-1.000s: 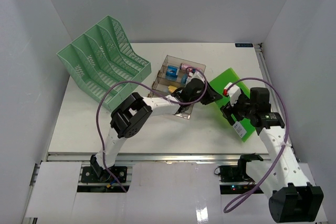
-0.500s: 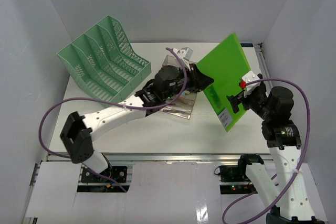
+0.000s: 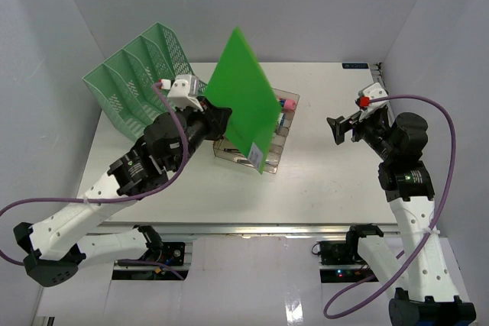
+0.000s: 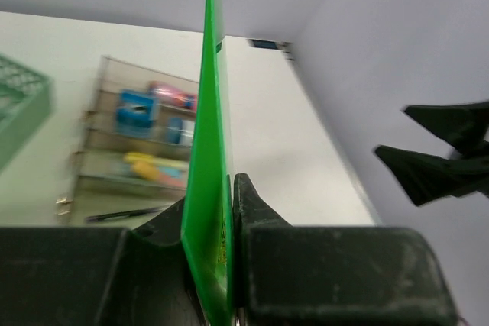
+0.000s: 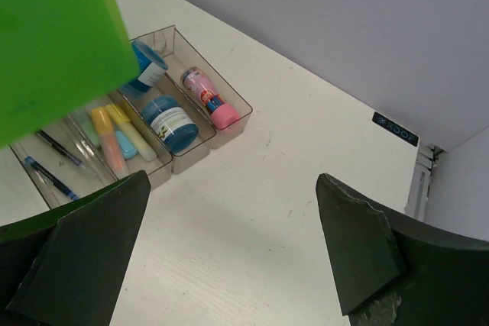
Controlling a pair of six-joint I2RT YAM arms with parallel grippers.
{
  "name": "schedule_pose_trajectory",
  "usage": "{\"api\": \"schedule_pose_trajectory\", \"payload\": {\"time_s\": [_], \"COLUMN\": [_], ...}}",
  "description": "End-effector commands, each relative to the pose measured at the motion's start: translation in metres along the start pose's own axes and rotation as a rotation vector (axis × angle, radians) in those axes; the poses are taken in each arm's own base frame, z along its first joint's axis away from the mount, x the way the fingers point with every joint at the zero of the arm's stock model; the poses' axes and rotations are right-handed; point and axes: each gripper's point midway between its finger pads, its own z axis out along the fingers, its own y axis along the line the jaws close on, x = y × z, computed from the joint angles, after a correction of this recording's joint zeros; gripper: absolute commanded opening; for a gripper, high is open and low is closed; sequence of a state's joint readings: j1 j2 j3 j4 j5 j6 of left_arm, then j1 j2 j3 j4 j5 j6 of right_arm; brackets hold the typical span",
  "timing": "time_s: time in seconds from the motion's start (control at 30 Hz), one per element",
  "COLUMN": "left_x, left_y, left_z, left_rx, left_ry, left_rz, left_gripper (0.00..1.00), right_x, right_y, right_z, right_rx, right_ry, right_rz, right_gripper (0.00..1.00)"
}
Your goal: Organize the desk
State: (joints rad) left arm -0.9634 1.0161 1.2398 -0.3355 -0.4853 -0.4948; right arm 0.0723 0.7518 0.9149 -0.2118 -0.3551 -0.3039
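Seen from above, the desk (image 3: 328, 181) lies bare from 1 through 6 o'clock, leaving a wide lane along the right wall and the near rail. The mint-green file rack (image 3: 141, 85) blocks 10 o'clock, and the clear tray (image 3: 276, 143) sits near the centre. Over the tray the green board (image 3: 243, 97), pinched upright in the left gripper (image 3: 218, 116), walls off crossings from 3 to 9 o'clock. The right gripper (image 3: 337, 129), jaws spread, hangs over bare surface at 3 o'clock.

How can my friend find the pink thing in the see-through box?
On the white desk, find the clear tray near the middle, partly behind the green board. The pink tube lies in its far right corner. It is the only pink thing there; nearby are blue tubs and yellow markers.
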Motion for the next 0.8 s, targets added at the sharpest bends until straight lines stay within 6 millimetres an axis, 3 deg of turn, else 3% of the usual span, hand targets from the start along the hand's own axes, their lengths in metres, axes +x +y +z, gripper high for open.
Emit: {"api": "schedule_pose_trajectory", "payload": {"time_s": [0.0,0.17,0.2,0.3,0.47,0.53,0.63,0.77], "left_x": [-0.062,-0.104,-0.110,-0.120,-0.131,-0.143,-0.159,-0.168], "left_y": [0.061,0.088,0.091,0.104,0.122,0.120,0.126,0.146], "left_z": [-0.043,-0.070,-0.073,-0.082,-0.090,-0.091,-0.103,-0.091], "left_rx": [-0.300,-0.480,-0.508,-0.614,-0.797,-0.818,-0.896,-1.051], "left_ry": [-0.151,-0.244,-0.256,-0.288,-0.344,-0.437,-0.464,-0.501], "left_rz": [0.077,0.155,0.165,0.192,0.296,0.262,0.440,0.489], "left_gripper": [0.00,0.00,0.00,0.00,0.00,0.00,0.00,0.00], "right_x": [0.026,0.060,0.075,0.087,0.094,0.095,0.095,0.096], "right_y": [0.010,0.015,0.018,0.019,0.020,0.019,0.018,0.015], "right_z": [0.016,0.023,0.024,0.024,0.025,0.025,0.024,0.024], "right_rx": [-0.035,-0.037,-0.044,-0.044,-0.042,-0.038,-0.033,-0.014], "right_ry": [-0.022,-0.005,0.013,0.029,0.040,0.044,0.042,0.045], "right_rz": [0.083,0.093,0.105,0.103,0.103,0.102,0.101,0.093], "right_gripper": [0.95,0.96,0.96,0.97,0.97,0.98,0.98,0.98]}}
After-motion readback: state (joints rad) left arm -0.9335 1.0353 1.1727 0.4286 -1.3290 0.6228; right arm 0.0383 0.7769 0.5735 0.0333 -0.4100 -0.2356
